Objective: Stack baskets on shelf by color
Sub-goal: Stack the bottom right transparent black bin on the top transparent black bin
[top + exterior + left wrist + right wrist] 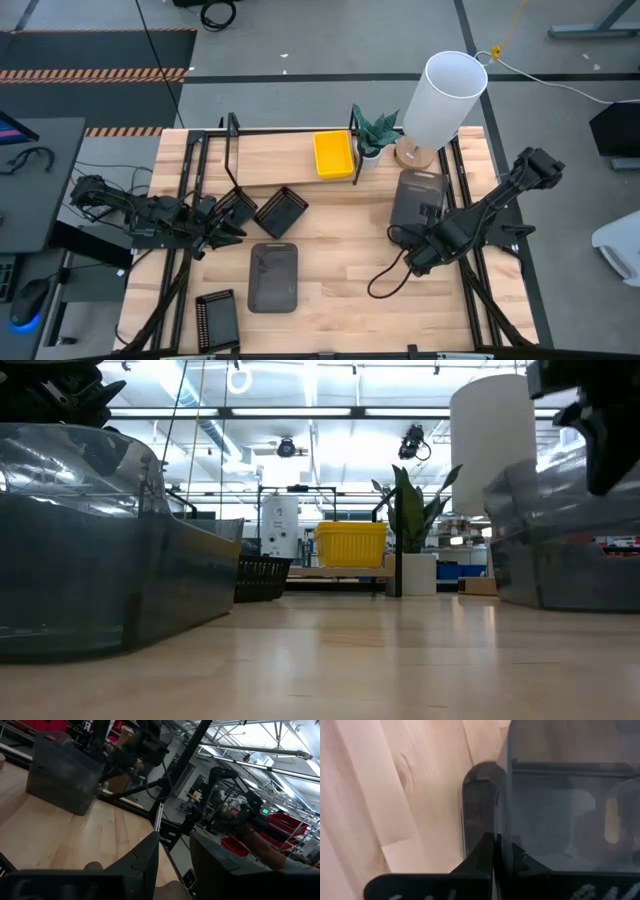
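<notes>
Right gripper (412, 238) is pinching the grey basket's (416, 196) wall, fingers closed on it; left gripper (228, 232), fingers parted, is hovering beside 2 black baskets (281, 211).

Looks like a robotics lab / industrial workshop — open ceiling w/ exposed pipes and ducts (215, 430), strip lighting, grey concrete floor (330, 40) w/ hazard-stripe tape (95, 74). Wooden surface (330, 290) sits in a black metal frame, cables (560, 75) trail over the floor. Red bins (295, 822) and racking in the bkgd.
</notes>
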Available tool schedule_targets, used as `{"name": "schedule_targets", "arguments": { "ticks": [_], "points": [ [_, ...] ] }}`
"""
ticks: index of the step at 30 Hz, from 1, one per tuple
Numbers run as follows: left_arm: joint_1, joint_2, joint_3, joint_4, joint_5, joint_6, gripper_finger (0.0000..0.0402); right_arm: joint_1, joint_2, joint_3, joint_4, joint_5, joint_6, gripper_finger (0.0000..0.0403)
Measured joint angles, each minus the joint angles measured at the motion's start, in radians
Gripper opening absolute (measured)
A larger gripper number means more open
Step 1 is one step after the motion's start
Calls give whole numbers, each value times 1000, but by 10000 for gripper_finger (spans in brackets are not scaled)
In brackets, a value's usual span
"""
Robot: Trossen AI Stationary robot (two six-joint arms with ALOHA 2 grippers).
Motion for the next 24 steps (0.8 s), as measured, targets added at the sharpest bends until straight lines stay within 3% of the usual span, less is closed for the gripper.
{"name": "schedule_targets", "arguments": {
  "ticks": [7,15,24],
  "points": [
    [0,0,0,0,0,0,117,1,-20,-98,130,-64,-29,7],
    [0,0,0,0,0,0,117,2,-12,-104,326,-75,-56,10],
    [0,0,0,0,0,0,117,-1,-11,-103,447,-49,40,62]
  ]
}}
